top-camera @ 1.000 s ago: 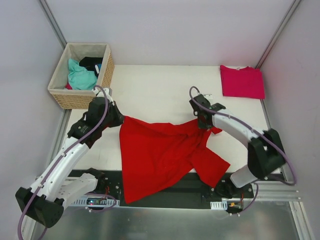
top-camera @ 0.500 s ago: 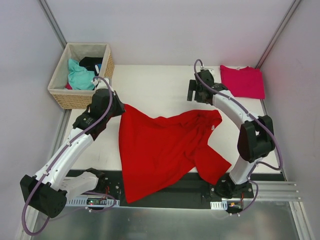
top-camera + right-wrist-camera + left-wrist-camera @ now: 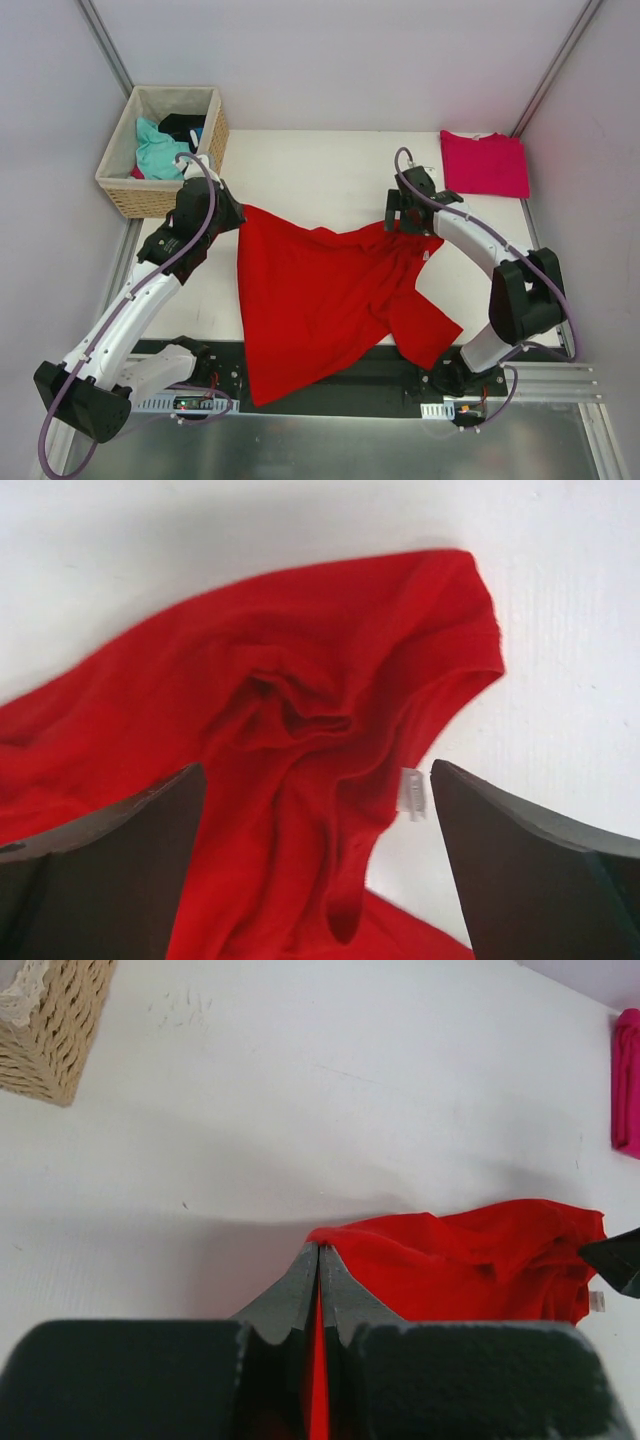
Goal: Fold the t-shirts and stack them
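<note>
While the large, bright red t-shirt [image 3: 320, 300] of soft cloth lies spread and rumpled across the near half of the flat white table [image 3: 320, 170], its lower part hangs over the near edge between the two arm bases. The left gripper [image 3: 318, 1258] has its dark jaws pressed together on the shirt's far left corner, and a thin strip of red cloth shows between them in the left wrist view. That corner is pulled up to a point just beside the square woven wicker basket [image 3: 118, 172], which stands at the table's far left corner and holds a crumpled teal cloth [image 3: 160, 152] along with something dark.

The right gripper [image 3: 315, 770] sits over the shirt's far right end with its jaws wide apart and nothing between them. Directly under it the red cloth is bunched into folds around the neck opening, and a small white neck label [image 3: 412, 793] shows at the collar edge near the right-hand finger. Whether the fingertips touch the cloth cannot be told.

A folded rectangular magenta-pink t-shirt [image 3: 484, 163] lies flat at the far right corner of the table, well apart from the red one.
</note>
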{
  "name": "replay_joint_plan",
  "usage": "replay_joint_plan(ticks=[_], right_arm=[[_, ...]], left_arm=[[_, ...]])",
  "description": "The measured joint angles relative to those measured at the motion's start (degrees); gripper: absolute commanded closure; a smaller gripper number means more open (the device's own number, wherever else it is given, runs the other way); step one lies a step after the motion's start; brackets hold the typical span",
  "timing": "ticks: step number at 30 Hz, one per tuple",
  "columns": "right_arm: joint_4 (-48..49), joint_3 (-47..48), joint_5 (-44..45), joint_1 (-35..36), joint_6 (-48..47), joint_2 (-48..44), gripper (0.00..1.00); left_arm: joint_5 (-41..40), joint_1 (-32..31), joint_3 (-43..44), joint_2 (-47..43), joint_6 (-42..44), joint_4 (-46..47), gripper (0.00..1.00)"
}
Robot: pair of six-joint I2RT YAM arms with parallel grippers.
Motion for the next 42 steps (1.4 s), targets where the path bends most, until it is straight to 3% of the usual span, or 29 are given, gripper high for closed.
replay_joint_plan(ticks=[6, 7, 10, 20, 22, 34, 42], right_arm=[[0.8, -1.6, -0.1, -3.0, 0.0, 2.7, 0.2], [1.0, -1.6, -0.3, -3.1, 0.1, 3.5, 0.3], [1.4, -1.3, -0.8, -3.3, 0.2, 6.0, 0.47], [1.9, 0.9, -2.1, -3.5, 1.0, 9.6, 0.78], [1.9, 1.2, -2.1, -3.6, 1.1, 9.8, 0.98], [-0.5, 2.4, -1.8, -2.9, 0.8, 8.0, 0.99], [-3.2, 12.0, -0.6, 4.7, -5.6, -18.0, 0.99]], left_arm=[[1.0, 0.0, 0.1, 0.1, -1.4, -2.1, 1.0], [1.0, 0.0, 0.1, 0.1, -1.6, -2.5, 1.0], [1.1, 0.0, 0.1, 0.1, -2.1, -3.1, 1.0], [1.0, 0.4, 0.1, 0.2, -2.1, -3.2, 1.0], [1.0, 0.7, 0.1, 0.2, -2.1, -3.2, 1.0], [1.1, 0.8, 1.3, 0.1, -1.8, -4.7, 1.0], [0.9, 0.8, 8.1, -4.4, 2.3, -6.7, 1.0]])
